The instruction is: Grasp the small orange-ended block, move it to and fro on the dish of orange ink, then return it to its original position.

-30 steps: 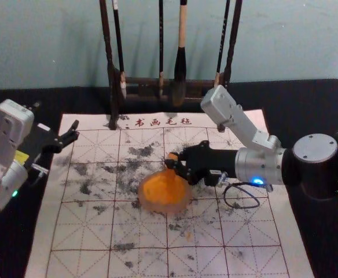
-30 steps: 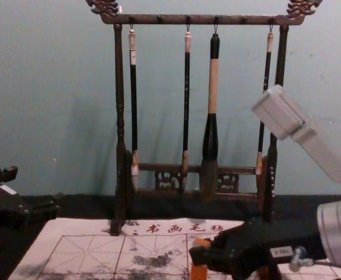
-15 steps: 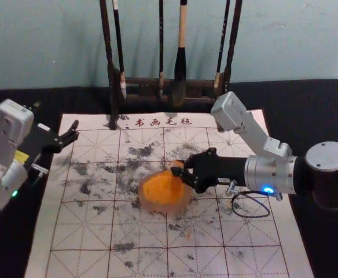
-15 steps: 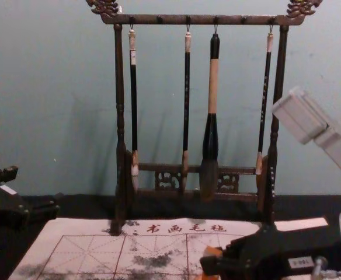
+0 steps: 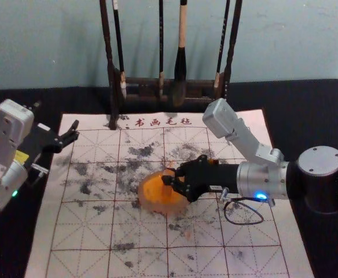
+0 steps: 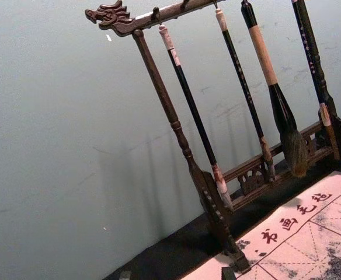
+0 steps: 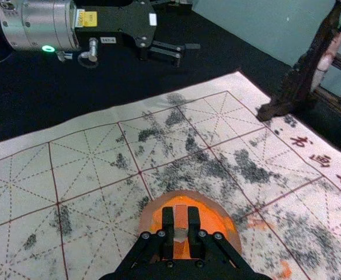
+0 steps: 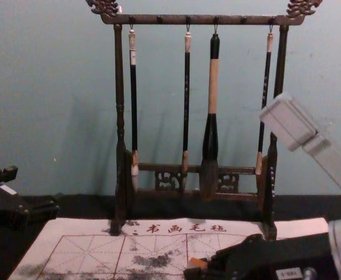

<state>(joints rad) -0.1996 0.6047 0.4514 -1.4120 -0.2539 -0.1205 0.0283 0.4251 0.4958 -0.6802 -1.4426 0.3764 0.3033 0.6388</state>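
Observation:
In the head view my right gripper [image 5: 168,175] reaches in over the round dish of orange ink [image 5: 157,198], on the mat's middle. The chest view has the small block [image 8: 197,263] showing orange at that gripper's fingertips. In the right wrist view the right gripper [image 7: 181,224] is shut on the block [image 7: 180,214], which is over the dish [image 7: 157,206]; its lower end is hard to make out. My left gripper [image 5: 74,131] is parked above the mat's far left edge, open; the left wrist view catches the tips of the left gripper [image 6: 176,274] spread apart.
A gridded felt mat [image 5: 94,231] with grey ink smudges covers the middle of the black table. At its far edge a dark wooden rack [image 8: 119,116] holds several hanging brushes, the thickest brush [image 8: 212,87] right of centre. Orange marks [image 7: 284,269] stain the mat near the dish.
Over the dish, my right gripper first shifted right with the block, then came back left and slightly toward the mat's near edge. The left arm has stayed where it was.

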